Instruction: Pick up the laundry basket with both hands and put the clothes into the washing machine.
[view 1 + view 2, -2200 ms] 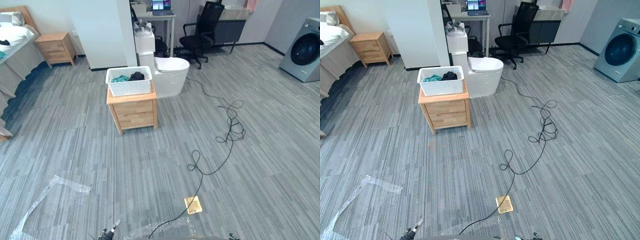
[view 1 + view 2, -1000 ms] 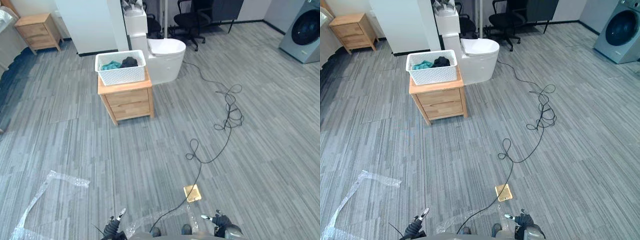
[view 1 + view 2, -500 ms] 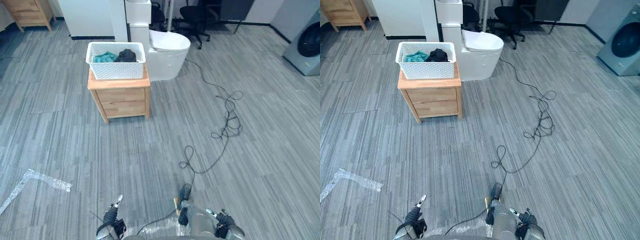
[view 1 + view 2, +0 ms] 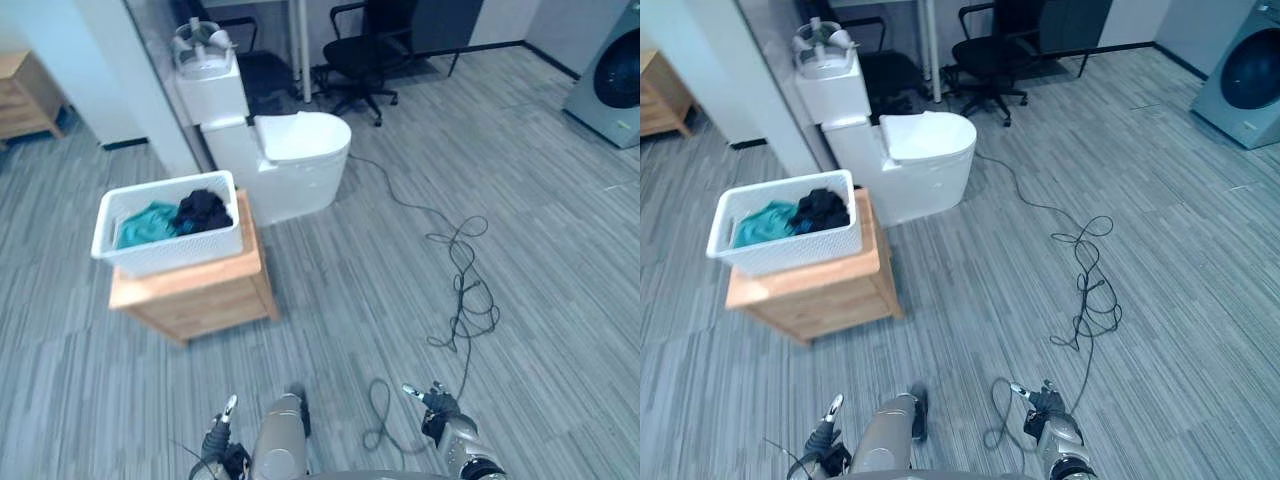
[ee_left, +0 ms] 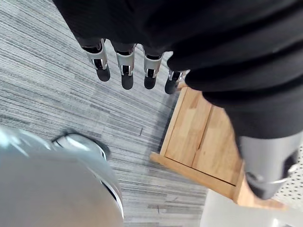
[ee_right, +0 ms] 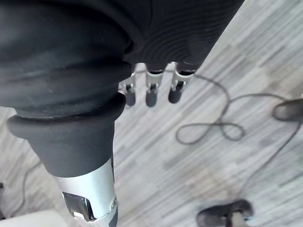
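A white perforated laundry basket (image 4: 170, 243) sits left of centre in the head views, resting on top of a low wooden nightstand (image 4: 200, 297). Inside the basket we see the clothes (image 4: 178, 217): a teal piece (image 4: 147, 223) on the left side and a dark piece (image 4: 204, 210) on the right side, touching each other. Just beyond the nightstand, toward the upper middle of the frame, stands a white toilet (image 4: 290, 165) with its lid down, its tank against a white wall (image 4: 75, 55). Farther back, at the top of the frame, is a black office chair (image 4: 368, 50). The washing machine (image 4: 612, 68), grey with a dark round door, stands at the far upper right, well apart from the basket. A second wooden cabinet (image 4: 22, 92) shows at the upper left edge. The floor (image 4: 330, 290) is grey striped planking. The left hand (image 4: 217, 447) appears at the bottom edge, left of centre, and the right hand (image 4: 438, 412) at the bottom edge, right of centre; both are well apart from the basket. In the left wrist view its fingers (image 5: 125, 71) hang straight in a row, apart and holding nothing, with the nightstand past them and what may be a corner of the basket. In the right wrist view the fingers (image 6: 151, 94) likewise hang loose and empty above the floor.
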